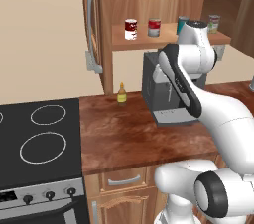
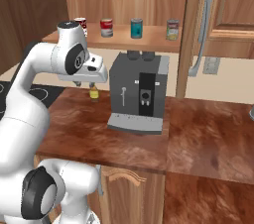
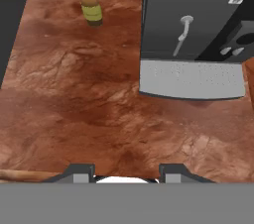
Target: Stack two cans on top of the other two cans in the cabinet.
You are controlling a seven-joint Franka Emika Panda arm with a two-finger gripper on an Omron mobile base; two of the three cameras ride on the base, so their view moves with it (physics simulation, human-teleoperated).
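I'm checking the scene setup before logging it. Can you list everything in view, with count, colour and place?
dark red-and-white can: 1, leftmost on the shelf.
red-over-grey can: 1, second from left.
teal can: 1, third from left.
green-labelled can: 1, pale silver, rightmost.
cabinet: 1, brown wood, open, grey bar handle on each door.
coffee machine: 1, dark grey, on the counter under the shelf.
small bottle: 1, yellow-olive, left of the machine.
counter: 1, reddish-brown.
stove: 1, black, left of the counter.
pincer: 1, dark tips apart above the counter, holding nothing.
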